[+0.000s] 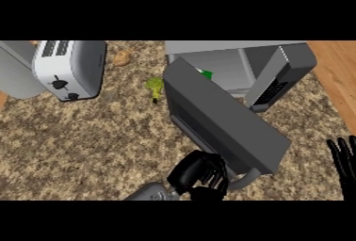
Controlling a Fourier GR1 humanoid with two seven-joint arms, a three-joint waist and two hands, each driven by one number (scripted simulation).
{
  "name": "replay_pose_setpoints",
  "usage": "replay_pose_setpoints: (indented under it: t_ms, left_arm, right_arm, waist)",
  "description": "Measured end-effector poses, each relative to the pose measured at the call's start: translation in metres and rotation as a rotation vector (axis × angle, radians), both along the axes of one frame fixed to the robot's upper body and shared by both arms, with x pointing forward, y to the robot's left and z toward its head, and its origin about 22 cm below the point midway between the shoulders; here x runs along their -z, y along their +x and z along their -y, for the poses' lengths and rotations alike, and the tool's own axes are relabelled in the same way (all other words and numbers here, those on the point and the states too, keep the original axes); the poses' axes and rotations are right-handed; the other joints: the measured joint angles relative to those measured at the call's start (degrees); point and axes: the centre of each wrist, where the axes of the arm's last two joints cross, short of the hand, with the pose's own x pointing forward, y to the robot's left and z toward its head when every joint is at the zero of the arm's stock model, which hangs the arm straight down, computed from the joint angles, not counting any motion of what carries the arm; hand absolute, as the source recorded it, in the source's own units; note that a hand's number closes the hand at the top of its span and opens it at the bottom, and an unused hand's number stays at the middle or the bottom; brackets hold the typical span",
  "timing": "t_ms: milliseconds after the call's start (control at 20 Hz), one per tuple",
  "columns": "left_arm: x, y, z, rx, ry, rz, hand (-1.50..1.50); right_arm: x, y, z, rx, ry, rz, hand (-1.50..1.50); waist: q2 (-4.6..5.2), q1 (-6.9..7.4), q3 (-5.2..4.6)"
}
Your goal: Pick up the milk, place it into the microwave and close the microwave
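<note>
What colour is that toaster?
The toaster is white with black knobs, seen in the head view.

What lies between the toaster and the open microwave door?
In the head view, a yellow-green item lies beside the door; a brown item lies farther back, near the toaster.

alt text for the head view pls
The left hand is at the near edge of the half-open door of the microwave, a green thing showing inside. A toaster stands at upper left; the right hand rests open at the right edge.
</note>
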Motion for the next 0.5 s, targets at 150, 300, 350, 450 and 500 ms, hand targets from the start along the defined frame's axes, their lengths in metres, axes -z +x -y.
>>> replay_pose_setpoints:
  t_ms: [150, 300, 350, 450, 500]
  left_arm:
    - [-0.008, 0.009, 0.006, -0.036, 0.001, 0.008, 1.5]
    - [-0.017, 0.016, 0.01, -0.09, -0.051, 0.024, 1.5]
    - [-0.022, 0.019, 0.011, -0.112, -0.088, 0.028, -1.5]
    - [-0.03, 0.025, 0.012, -0.15, -0.153, 0.048, -1.5]
    - [-0.034, 0.029, 0.013, -0.166, -0.176, 0.06, -1.5]
  right_arm:
    - [-0.01, 0.002, 0.0, -0.038, -0.01, 0.015, -1.5]
    - [-0.017, 0.006, -0.001, -0.066, -0.018, 0.03, -1.5]
    - [-0.02, 0.007, -0.001, -0.071, -0.017, 0.041, -1.5]
    - [-0.027, 0.01, 0.0, -0.076, -0.026, 0.059, -1.5]
    - [-0.03, 0.012, 0.001, -0.079, -0.033, 0.068, -1.5]
  waist:
    - [0.34, -1.76, -0.04]
    - [0.81, -3.18, -0.14]
    - [0.98, -3.66, -0.22]
    - [1.28, -4.58, -0.32]
    - [1.4, -5.03, -0.34]
